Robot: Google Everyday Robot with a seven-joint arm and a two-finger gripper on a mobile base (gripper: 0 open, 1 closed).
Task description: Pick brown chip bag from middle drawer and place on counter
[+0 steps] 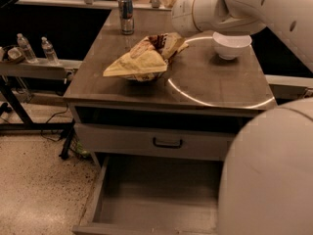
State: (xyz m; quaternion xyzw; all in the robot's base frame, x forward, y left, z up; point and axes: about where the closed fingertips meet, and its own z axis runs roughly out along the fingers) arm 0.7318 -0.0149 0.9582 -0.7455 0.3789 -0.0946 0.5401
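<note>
1. The gripper point(182, 33) is hanging over the far middle of the table point(220, 84), at the end of the white arm point(230, 6) that is reaching in from the far-right corner. It is sitting right at the tan far end of the brown chip bag point(142, 60). The jaws are wide open, and the bag is released.
2. The brown chip bag is lying slantwise on the table, left of centre, with its pointed tan end aiming at the left edge. Its dark brown face is showing toward the far side, and it is casting a shadow beneath it.
3. A white bowl point(231, 45) is standing near the far-right corner, well apart from the bag.
4. A drink can point(126, 13) is standing upright near the far-left corner.
5. The glossy grey-brown top is catching a thin bright ring of light point(215, 101), which is curving from the bowl toward the near edge.
6. Under the near edge, a grey drawer front with a dark handle point(167, 143) is sitting closed.
7. Below it, the middle drawer point(156, 204) is standing pulled out, showing its flat grey floor.
8. The robot's pale rounded body point(269, 180) is filling the near right of the view.
9. To the left of the table, two water bottles point(48, 50) are standing on a side shelf, above a speckled floor point(34, 180).
</note>
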